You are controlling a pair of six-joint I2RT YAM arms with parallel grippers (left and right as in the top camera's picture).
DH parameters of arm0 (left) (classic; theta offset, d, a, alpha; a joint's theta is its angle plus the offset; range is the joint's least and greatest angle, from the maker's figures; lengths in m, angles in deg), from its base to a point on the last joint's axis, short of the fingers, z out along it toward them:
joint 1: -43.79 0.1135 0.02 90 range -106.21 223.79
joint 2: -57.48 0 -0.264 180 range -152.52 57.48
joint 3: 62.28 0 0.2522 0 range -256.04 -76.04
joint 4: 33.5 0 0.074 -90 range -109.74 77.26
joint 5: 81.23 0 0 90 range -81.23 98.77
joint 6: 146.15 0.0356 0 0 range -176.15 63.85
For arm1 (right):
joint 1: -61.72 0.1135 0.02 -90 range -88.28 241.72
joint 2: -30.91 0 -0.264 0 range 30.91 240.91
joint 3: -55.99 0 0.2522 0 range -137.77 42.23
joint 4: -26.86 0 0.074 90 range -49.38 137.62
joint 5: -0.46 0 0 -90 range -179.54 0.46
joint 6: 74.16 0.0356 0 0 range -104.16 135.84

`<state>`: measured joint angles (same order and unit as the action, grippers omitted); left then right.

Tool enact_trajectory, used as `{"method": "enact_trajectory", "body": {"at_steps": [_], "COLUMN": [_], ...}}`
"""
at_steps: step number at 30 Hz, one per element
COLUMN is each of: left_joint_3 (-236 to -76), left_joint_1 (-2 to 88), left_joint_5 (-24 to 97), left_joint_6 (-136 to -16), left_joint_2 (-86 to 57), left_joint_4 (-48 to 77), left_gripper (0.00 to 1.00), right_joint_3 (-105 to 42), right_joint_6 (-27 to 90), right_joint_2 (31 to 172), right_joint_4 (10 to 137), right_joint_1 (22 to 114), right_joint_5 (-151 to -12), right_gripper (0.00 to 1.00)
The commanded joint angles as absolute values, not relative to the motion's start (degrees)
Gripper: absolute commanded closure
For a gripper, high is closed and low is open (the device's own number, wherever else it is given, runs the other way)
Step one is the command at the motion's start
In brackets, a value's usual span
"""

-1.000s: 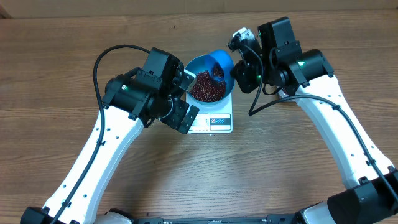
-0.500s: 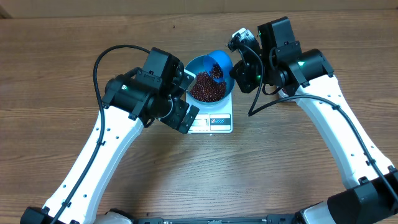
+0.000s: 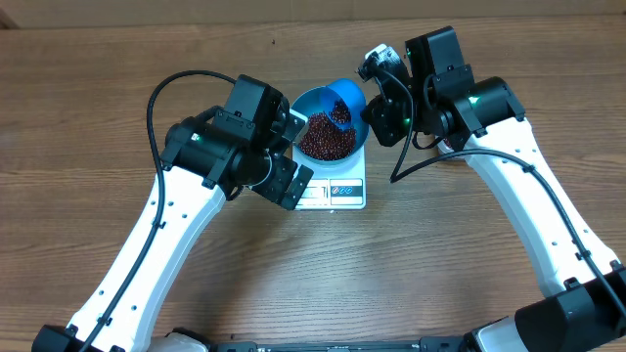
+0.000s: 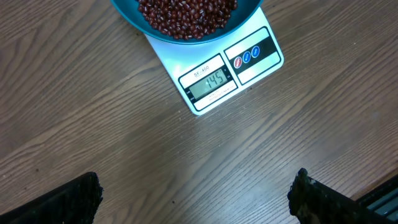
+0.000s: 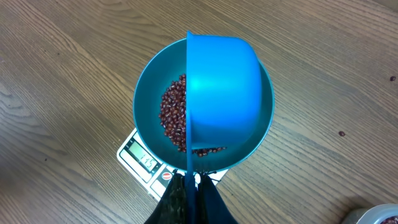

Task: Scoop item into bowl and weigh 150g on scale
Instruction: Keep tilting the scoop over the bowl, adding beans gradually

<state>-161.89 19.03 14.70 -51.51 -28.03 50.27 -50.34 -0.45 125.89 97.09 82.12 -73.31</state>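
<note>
Right wrist view: right gripper (image 5: 191,186) pinches the scoop (image 5: 224,87) by its thin handle over the scale (image 5: 138,157). Beans (image 5: 173,115) look tiny, hard, likely to roll. Left gripper (image 4: 196,196) is wide, empty.

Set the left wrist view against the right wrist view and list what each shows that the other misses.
Left wrist only: the left gripper, its open fingertips at the bottom corners. Right wrist only: the blue scoop tipped over the bowl, its handle in the shut right gripper, plus stray beans on the table. Both: the bowl of beans sitting on the white scale, on the wooden table.
</note>
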Motion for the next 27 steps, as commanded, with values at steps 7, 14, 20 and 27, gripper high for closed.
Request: {"method": "enact_trajectory", "body": {"at_steps": [7, 14, 20, 27], "left_joint_3": [-162.1, -162.1, -162.1, -162.1], "left_joint_1": [18.6, 18.6, 18.6, 18.6], "left_joint_5": [14.5, 14.5, 14.5, 14.5], "left_joint_6": [-51.7, -51.7, -51.7, -51.7], "left_joint_2": [-28.3, -28.3, -28.3, -28.3], "left_joint_4": [50.1, 50.1, 50.1, 50.1], "left_gripper": [0.0, 0.0, 0.0, 0.0], "right_joint_3": [-51.6, -51.6, -51.6, -51.6], "right_joint_6": [-0.3, 1.2, 1.2, 1.2], "right_joint_2": [124.7, 124.7, 124.7, 124.7], "right_joint_4": [97.2, 96.7, 96.5, 96.5], "right_joint_1": [82.3, 82.3, 82.3, 82.3], "right_joint_5": [-72.9, -75.0, -74.9, -74.9], "right_gripper": [0.96, 0.96, 0.96, 0.96]}}
